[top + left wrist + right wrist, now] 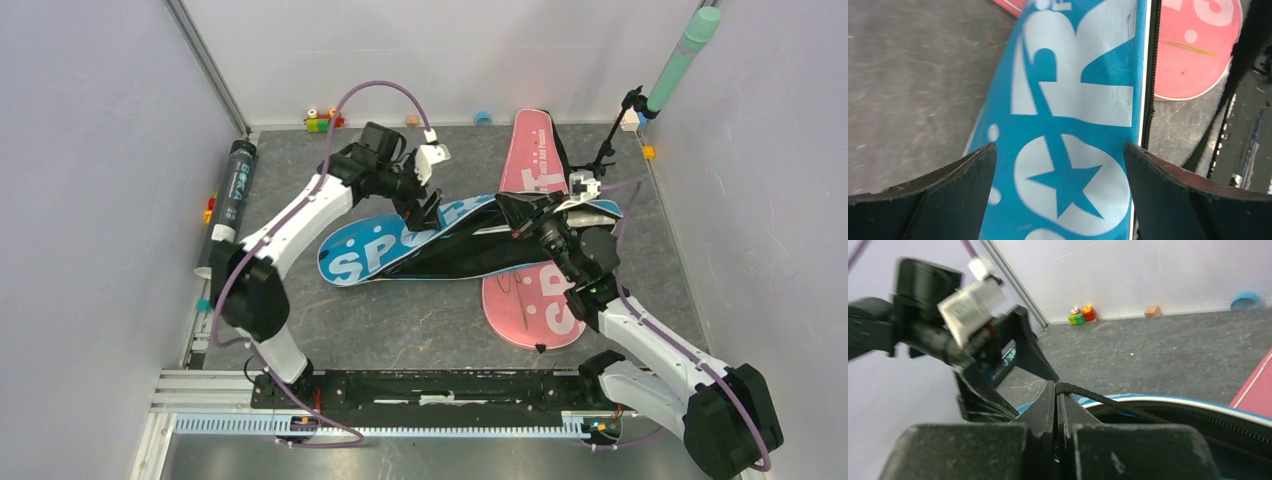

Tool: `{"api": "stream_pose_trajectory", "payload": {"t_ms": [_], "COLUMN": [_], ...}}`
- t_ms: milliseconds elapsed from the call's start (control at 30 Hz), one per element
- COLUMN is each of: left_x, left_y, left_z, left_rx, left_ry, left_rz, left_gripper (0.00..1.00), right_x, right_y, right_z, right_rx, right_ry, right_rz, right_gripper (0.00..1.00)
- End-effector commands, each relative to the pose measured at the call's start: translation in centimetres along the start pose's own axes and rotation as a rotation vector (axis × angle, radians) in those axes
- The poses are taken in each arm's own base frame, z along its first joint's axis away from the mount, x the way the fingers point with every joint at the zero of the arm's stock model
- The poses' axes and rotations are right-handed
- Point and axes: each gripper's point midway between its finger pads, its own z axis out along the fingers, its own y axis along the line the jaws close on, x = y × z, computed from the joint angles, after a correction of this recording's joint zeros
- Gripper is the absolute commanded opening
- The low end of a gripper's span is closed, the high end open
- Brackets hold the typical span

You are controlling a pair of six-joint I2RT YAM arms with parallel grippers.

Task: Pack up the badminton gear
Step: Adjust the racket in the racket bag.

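The blue "SPORT" racket bag (pixel 385 250) is partly lifted off the table (pixel 400 320), its narrow end crossing over the pink "SPORT" racket bag (pixel 535 150). The left hand (pixel 1060 150) is positioned over the blue bag's lettering, jaws fully spread, holding nothing. The right hand (pixel 1057 390) is clamped tight on a black cord (pixel 1108 401) at the blue bag's zipper edge. The dark tube (pixel 233 190) lies along the left wall.

Near-left bench (pixel 400 320) lies bare; crossed blue bag (pixel 360 255) and pink bag (pixel 535 150) fill the middle, tripod stand (pixel 606 150) blocks far right.
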Motion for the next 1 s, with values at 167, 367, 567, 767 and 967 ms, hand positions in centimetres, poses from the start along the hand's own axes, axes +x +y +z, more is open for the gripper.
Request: {"api": "stream_pose_trajectory", "payload": {"t_ms": [167,367,567,767,967], "left_x": [-0.2,-1.0,-4.9,-7.6,-8.3], "left_y": [-4.4,-4.8,-4.4,-4.6,-5.0], "left_z": [6.5,8.5,8.2,8.6,11.9], "left_rx": [0.335,0.410,0.422,0.415,0.311], "left_ry": [-0.011,-0.048,-0.152,-0.230,-0.261], "left_rz": [0.069,0.066,0.088,0.125,0.234], "left_gripper": [1.00,1.00,1.00,1.00,1.00], "right_x": [-5.3,-5.6,-4.8,-4.6,-3.9], "right_y": [3.7,3.0,2.6,3.1,3.5], "right_z": [0.6,0.7,0.7,-0.3,-0.6], "right_rx": [-0.168,-0.141,-0.154,-0.200,-0.241], "right_ry": [-0.052,-0.046,-0.031,-0.072,-0.055], "right_rz": [0.101,0.080,0.114,0.174,0.234], "right_gripper": [0.00,0.00,0.00,0.00,0.00]}}
